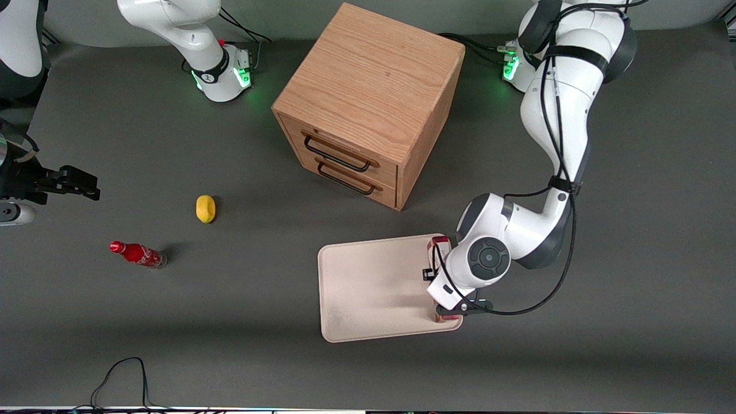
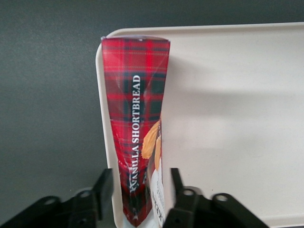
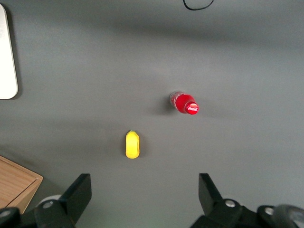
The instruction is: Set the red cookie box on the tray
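The red cookie box (image 2: pixel 137 123), tartan-patterned with "VANILLA SHORTBREAD" lettering, lies lengthwise on the tray (image 2: pixel 228 118), right along the rim nearest the working arm's end of the table. My gripper (image 2: pixel 141 173) straddles the middle of the box, open, with a narrow gap between each finger (image 2: pixel 105 187) and the box's sides. From the front, the wrist covers most of the box; only its two ends (image 1: pixel 437 247) show at the edge of the cream tray (image 1: pixel 368 287).
A wooden two-drawer cabinet (image 1: pixel 371 98) stands farther from the front camera than the tray. A yellow lemon (image 1: pixel 205 208) and a small red Coca-Cola bottle (image 1: pixel 138 254) sit toward the parked arm's end. A black cable (image 1: pixel 121 374) loops at the table's front edge.
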`<control>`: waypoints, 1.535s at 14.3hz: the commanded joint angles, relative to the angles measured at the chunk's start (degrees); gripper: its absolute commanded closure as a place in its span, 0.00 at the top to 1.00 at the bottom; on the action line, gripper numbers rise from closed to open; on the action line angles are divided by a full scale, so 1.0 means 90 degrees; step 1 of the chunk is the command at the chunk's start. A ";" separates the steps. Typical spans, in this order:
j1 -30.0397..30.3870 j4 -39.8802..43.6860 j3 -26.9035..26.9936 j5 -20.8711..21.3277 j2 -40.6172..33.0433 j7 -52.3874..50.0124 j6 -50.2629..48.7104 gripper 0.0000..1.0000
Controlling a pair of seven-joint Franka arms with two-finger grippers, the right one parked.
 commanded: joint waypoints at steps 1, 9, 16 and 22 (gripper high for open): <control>0.0001 -0.0137 0.0014 0.0081 -0.0114 -0.0050 0.0081 1.00; 0.0528 -0.0586 -0.0006 0.0110 -0.1214 0.0494 -0.1135 1.00; 0.1874 -0.2722 0.0004 0.0110 -0.4046 0.2067 -0.2135 1.00; 0.2871 -0.3094 -0.0015 0.0032 -0.5259 0.2460 -0.3044 1.00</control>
